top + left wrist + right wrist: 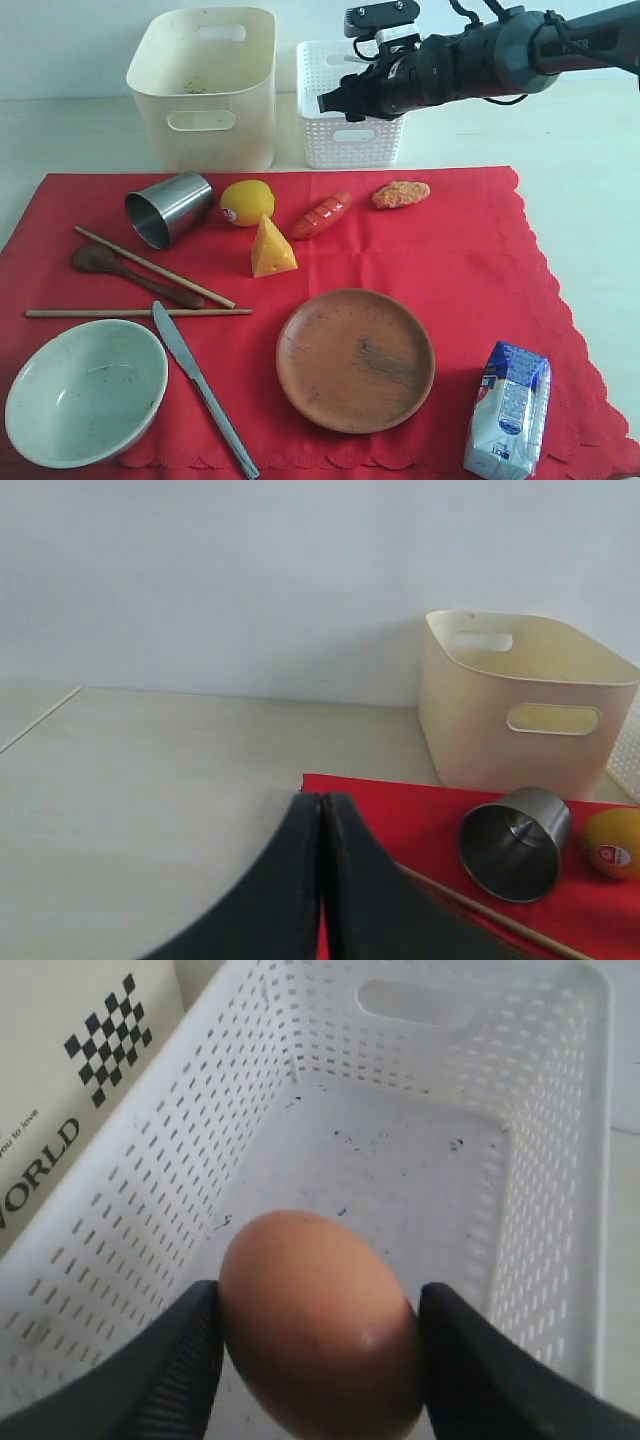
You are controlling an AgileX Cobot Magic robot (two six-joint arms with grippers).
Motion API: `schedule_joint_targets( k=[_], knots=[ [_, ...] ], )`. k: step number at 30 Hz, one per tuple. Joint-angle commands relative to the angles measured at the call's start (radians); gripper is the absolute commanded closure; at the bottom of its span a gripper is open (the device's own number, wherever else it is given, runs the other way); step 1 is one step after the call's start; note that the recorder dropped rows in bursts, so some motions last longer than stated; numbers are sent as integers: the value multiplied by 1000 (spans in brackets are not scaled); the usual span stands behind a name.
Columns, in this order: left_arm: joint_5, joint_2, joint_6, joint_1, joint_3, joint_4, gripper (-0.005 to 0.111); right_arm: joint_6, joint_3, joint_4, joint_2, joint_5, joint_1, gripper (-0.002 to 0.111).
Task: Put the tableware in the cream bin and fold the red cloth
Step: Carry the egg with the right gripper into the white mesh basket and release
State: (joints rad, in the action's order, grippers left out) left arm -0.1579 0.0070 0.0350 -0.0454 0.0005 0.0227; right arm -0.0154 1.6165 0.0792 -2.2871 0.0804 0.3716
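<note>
Brown egg (315,1325) sits squeezed in the right gripper (320,1360), over the white basket (500,1210). If it lets go too high, the egg may bounce out. The left gripper (322,880) is closed on nothing. The cup (168,208) lies on its side at 10 o'clock on the red cloth (470,250), mouth pointing to 7 o'clock, so it may roll. The bin (150,130) stands at 12 o'clock from it.

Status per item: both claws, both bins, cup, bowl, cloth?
left claw, shut, empty
right claw, gripping egg above white basket
white basket, upright, empty
cream bin, upright, no tableware inside
steel cup, on its side
whitish bowl, upright, empty
red cloth, spread flat, unfolded
</note>
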Motion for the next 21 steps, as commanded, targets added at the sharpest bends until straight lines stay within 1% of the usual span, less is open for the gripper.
schedule_joint_targets(
  k=[1,4,5,7,11,12,14,16,18,19,20,21],
  knots=[
    [6,-7,-3,-2,-1,5,106,0,9,-1,5,-44,5,55],
    [6,-7,-3,-2,-1,5,106,0,9,-1,7,-44,7,36],
    [6,-7,-3,-2,-1,5,106,0,9,-1,16,-18,7,33],
    [6,-7,-3,-2,-1,5,106,0,9,-1,43,16,7,34],
    [6,-7,-3,-2,-1,5,106,-37,9,-25,130,160,7,34],
    [6,-7,-3,-2,-1,5,106,-47,9,-41,150,192,7,34],
    [6,-7,-3,-2,-1,5,106,-47,9,-132,230,317,7,35],
    [6,-7,-3,-2,-1,5,106,-47,9,-171,269,375,7,39],
    [6,-7,-3,-2,-1,5,106,-47,9,-204,309,437,7,48],
    [6,-7,-3,-2,-1,5,106,-51,9,-216,343,500,7,60],
    [6,-7,-3,-2,-1,5,106,-62,9,-216,355,523,7,65],
    [6,-7,-3,-2,-1,5,106,-93,9,-216,376,576,7,78]
  ],
)
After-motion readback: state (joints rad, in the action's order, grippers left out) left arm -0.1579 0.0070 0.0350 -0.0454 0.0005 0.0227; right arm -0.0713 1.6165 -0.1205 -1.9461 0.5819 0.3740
